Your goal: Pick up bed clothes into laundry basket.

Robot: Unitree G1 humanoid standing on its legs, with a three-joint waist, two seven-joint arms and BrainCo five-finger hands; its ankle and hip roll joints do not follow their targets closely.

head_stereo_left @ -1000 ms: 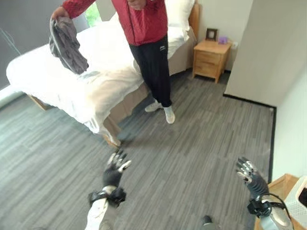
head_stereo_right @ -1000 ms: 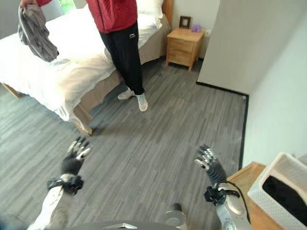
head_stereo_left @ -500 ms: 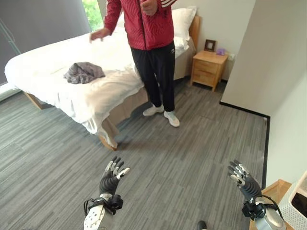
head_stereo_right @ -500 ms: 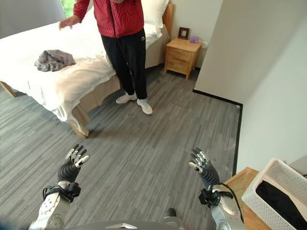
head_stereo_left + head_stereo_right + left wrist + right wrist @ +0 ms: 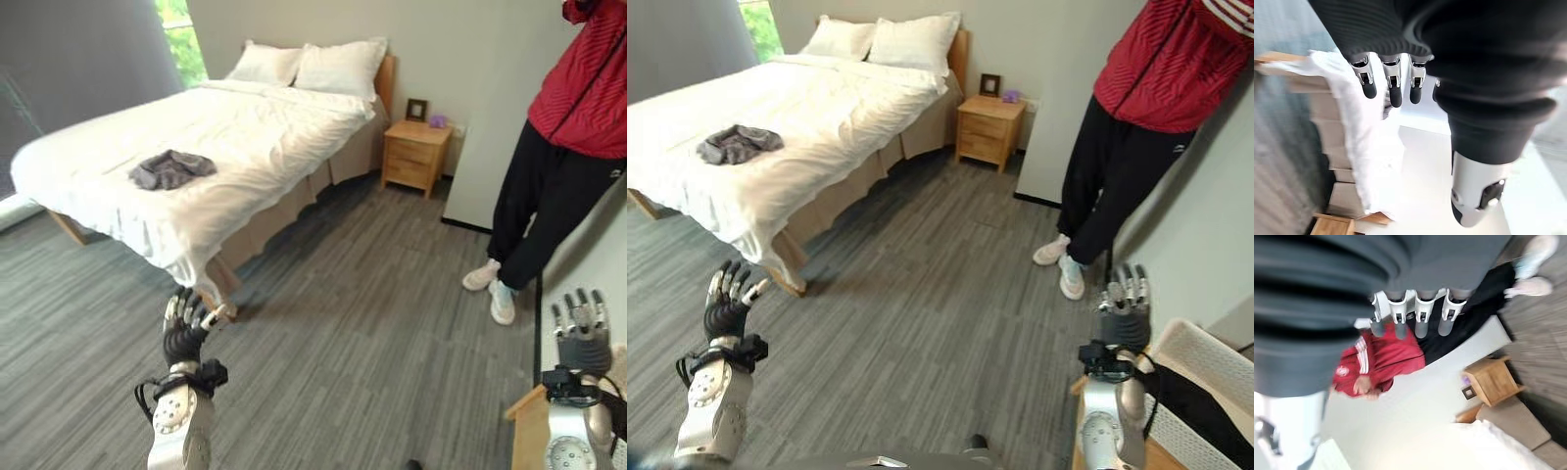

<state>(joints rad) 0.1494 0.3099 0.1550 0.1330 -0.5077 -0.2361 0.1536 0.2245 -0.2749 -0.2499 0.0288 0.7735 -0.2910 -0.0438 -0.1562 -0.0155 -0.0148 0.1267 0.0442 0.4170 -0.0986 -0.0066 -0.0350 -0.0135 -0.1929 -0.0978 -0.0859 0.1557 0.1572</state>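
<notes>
The grey bed clothes point(image 5: 170, 168) lie crumpled on the white bed point(image 5: 255, 117), near the middle of the bed's foot end and well back from its foot corner. The left hand point(image 5: 185, 324) is raised just short of the foot corner, fingers spread straight, holding nothing. The right hand point(image 5: 1126, 311) is raised at the far right, fingers straight and empty, just to the left of the white laundry basket point(image 5: 1207, 369). A person point(image 5: 1136, 127) stands by the wall corner, near the right hand. Open grey floor point(image 5: 921, 313) spans between the bed edge and the person. A wooden nightstand point(image 5: 416, 155) sits beside the headboard.
</notes>
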